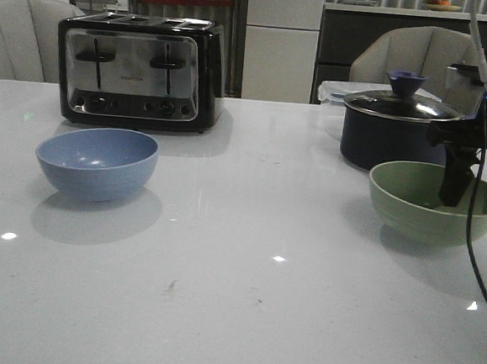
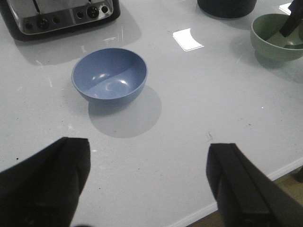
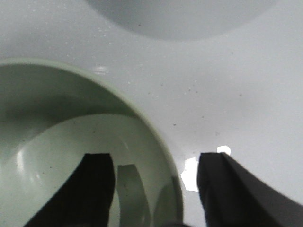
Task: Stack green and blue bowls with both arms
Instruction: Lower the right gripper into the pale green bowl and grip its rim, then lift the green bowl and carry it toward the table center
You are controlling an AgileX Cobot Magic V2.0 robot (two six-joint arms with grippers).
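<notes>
The blue bowl stands upright on the left of the white table, in front of the toaster. In the left wrist view the blue bowl lies ahead of my left gripper, which is open over bare table and well short of the bowl. The green bowl stands upright on the right. My right gripper is open and straddles its rim. In the right wrist view one finger is inside the green bowl and the other is outside it. My left gripper does not show in the front view.
A chrome and black toaster stands at the back left. A dark lidded saucepan sits just behind the green bowl. A thin black cable hangs from the right arm across the bowl's front. The table's near edge runs under the left gripper.
</notes>
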